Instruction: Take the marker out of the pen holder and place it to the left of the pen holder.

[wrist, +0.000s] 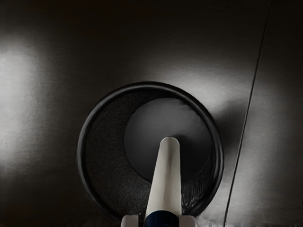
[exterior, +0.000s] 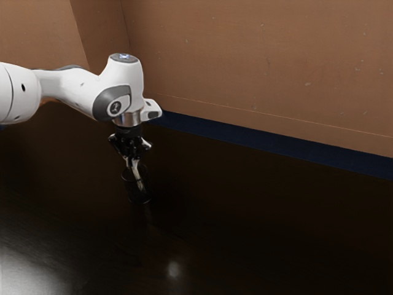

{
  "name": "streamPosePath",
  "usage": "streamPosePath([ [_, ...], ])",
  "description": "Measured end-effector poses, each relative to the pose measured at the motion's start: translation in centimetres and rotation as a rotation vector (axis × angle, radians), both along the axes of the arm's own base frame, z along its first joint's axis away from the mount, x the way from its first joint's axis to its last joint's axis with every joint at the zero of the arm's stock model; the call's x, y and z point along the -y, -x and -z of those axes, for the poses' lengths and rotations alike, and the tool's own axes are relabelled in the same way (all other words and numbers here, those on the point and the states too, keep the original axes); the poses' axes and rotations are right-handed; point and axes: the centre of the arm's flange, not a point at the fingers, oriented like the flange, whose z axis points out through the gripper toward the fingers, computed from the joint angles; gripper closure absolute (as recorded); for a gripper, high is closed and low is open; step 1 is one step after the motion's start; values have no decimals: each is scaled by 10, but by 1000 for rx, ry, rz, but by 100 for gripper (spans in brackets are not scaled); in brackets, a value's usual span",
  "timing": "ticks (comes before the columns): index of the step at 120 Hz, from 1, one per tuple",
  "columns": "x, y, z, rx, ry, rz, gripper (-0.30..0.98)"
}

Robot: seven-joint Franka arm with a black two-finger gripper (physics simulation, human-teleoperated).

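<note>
At the exterior view's left, your white arm (exterior: 67, 86) comes in above the dark table (exterior: 245, 239), with a pale patch of shine (exterior: 21, 273) lying on the tabletop near that view's lower left corner. Follow the arm toward the exterior view's right and you reach your claw (exterior: 132, 163), pointing down just above the pen holder (wrist: 150, 85). Your claw is holding the marker (wrist: 165, 182): its two fingers stand close together, one touching each side, at the marker's dark blue band. The marker is in the pen holder, its pale lower part inside the rim and leaning a little. You can see its end over the holder's round floor, but you can't tell whether it touches. The black holder stands upright on the table. In the wrist view you also have a thin dark line (wrist: 245, 116) running along the tabletop beside the holder. Farther to the exterior view's right, a blue strip (exterior: 276, 146) runs along the foot of the brown wall (exterior: 264, 61).
</note>
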Motion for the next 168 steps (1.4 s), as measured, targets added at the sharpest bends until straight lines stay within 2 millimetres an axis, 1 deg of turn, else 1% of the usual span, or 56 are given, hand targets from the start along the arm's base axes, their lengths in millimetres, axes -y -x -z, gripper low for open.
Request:
streamPosePath([
  [8,-2,3,-16,14,-7,-9,76],
  [19,-4,9,-42,43,-21,-18,76],
  [26,-8,13,-57,60,-33,-27,77],
  [32,-17,15,-68,72,-42,-43,77],
  [40,-31,14,-91,99,-56,-67,77],
  [44,-43,14,-96,102,-66,-85,77],
  [48,-60,15,-97,99,-74,-111,77],
  [52,-79,16,-92,88,-79,-140,76],
  [58,-106,16,-75,58,-80,-180,76],
  [64,-130,9,-51,26,-74,-210,76],
  [70,-159,4,-20,-6,-61,-243,77],
  [73,-168,3,-8,-17,-56,-254,77],
  [78,-177,2,4,-27,-50,-263,77],
  [83,-183,1,13,-34,-45,-268,77],
  [89,-184,0,20,-36,-38,-267,77],
  [103,-188,-1,29,-35,-32,-269,77],
  [120,-189,-3,35,-32,-30,-267,76],
  [138,-187,-4,38,-29,-14,-262,44],
  [152,-187,-5,38,-27,-8,-259,27],
  [156,-187,-5,32,-18,-10,-256,24],
  [160,-183,-5,11,11,-20,-247,21],
  [164,-169,-5,-27,59,-40,-225,19],
  [168,-152,0,-78,123,-66,-202,17],
])
